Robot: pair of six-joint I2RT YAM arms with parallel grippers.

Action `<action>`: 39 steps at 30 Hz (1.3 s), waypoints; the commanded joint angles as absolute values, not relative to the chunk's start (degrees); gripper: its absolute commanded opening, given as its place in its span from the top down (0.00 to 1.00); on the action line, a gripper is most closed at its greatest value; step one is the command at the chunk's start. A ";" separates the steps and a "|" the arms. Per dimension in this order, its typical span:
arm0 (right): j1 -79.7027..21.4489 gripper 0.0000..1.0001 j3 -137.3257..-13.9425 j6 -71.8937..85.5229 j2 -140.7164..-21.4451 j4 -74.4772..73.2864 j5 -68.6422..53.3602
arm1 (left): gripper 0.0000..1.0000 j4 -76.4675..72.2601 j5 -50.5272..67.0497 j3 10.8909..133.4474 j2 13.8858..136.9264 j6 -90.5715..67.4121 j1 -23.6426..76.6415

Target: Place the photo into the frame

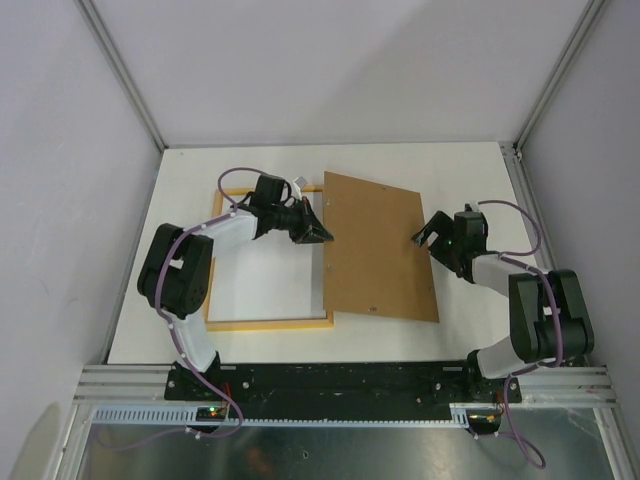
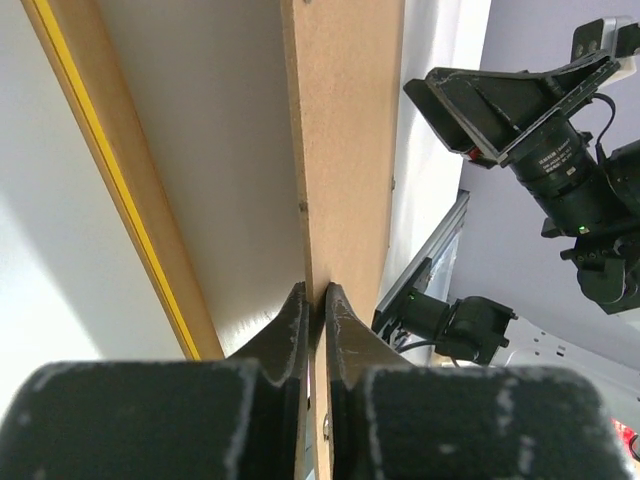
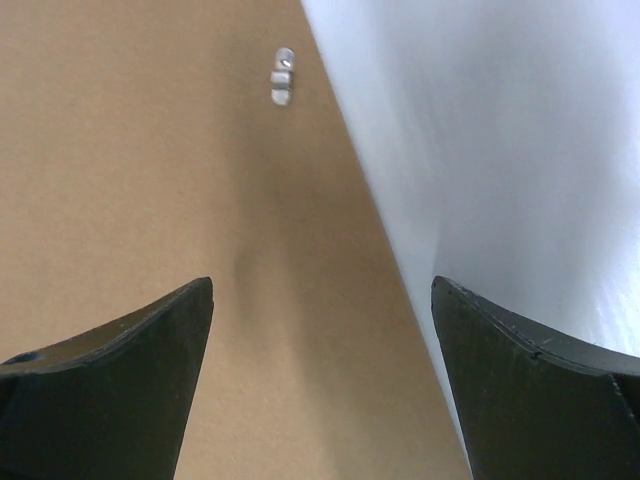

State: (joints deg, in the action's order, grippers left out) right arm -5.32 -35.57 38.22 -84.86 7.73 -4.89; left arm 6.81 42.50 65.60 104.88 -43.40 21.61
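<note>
Jaws of the left gripper (image 2: 315,292) clench the backing board's (image 1: 380,250) edge; the right gripper's (image 3: 322,285) hang released. Pinched so thinly, it could slip, seemingly onto the frame (image 1: 270,322).

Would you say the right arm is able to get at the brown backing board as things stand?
Probably yes: the right gripper hangs open over the right edge of the backing board, with nothing between them; the left gripper is shut on its opposite edge.
</note>
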 commanded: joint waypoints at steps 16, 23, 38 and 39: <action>-8.88 0.05 -33.29 42.49 -90.41 17.69 -11.55 | 0.61 7.44 40.24 71.61 106.37 -41.81 24.96; -9.56 0.05 -33.39 42.87 -90.60 18.14 -12.53 | 0.63 6.80 40.10 73.20 106.47 -42.99 25.81; -8.56 0.05 -33.40 42.72 -87.53 18.98 -15.69 | 0.99 5.37 42.80 73.26 103.76 -44.51 24.88; -8.32 0.05 -33.49 42.50 -86.39 18.63 -16.02 | 1.00 5.37 43.42 73.15 103.12 -44.32 24.22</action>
